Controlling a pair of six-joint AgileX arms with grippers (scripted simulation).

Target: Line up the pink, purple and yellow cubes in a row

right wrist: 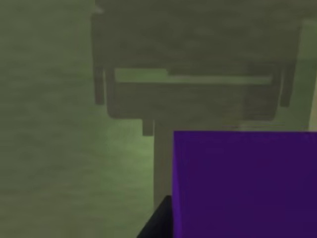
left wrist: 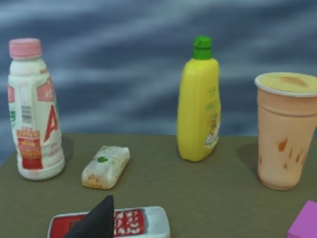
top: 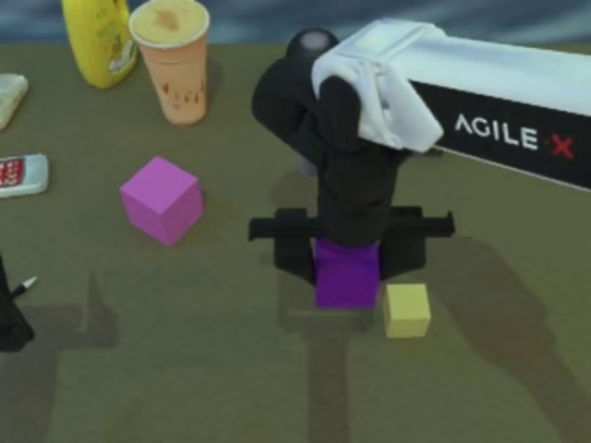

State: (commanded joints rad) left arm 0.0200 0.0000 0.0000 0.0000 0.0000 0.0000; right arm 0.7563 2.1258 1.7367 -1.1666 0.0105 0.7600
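The yellow cube (top: 407, 310) lies nearest the lower edge of the top view, slightly right of centre, resting on the table (top: 185, 369). The purple cube (top: 346, 273) sits just to its left and a little higher in the frame; the two cubes are close, and contact between them cannot be confirmed. In the right wrist view the purple cube (right wrist: 245, 183) fills the lower right of the frame, with a dark finger edge (right wrist: 157, 222) at its lower left corner.

The right gripper (top: 349, 249) stands directly over the purple cube at the centre of the top view, its black body covering the cube's upper part. Dark finger sections flank the cube on both sides. Whether the fingers press on the cube or stand clear of it cannot be told.

The pink cube (top: 162, 199) rests at centre left of the top view, well apart from the other two cubes. One corner of it appears at the lower right edge of the left wrist view (left wrist: 304, 223).

The left gripper (top: 11, 309) is parked at the left edge of the top view, only partly in frame; its finger state cannot be told.

Farther back, at the upper left of the top view, stand an orange cup (top: 174, 57) and a yellow bottle (top: 100, 39). A red-labelled packet (top: 20, 174) lies at the left edge. The left wrist view also shows a white bottle (left wrist: 32, 110) with a pink cap and a small wrapped item (left wrist: 106, 166).
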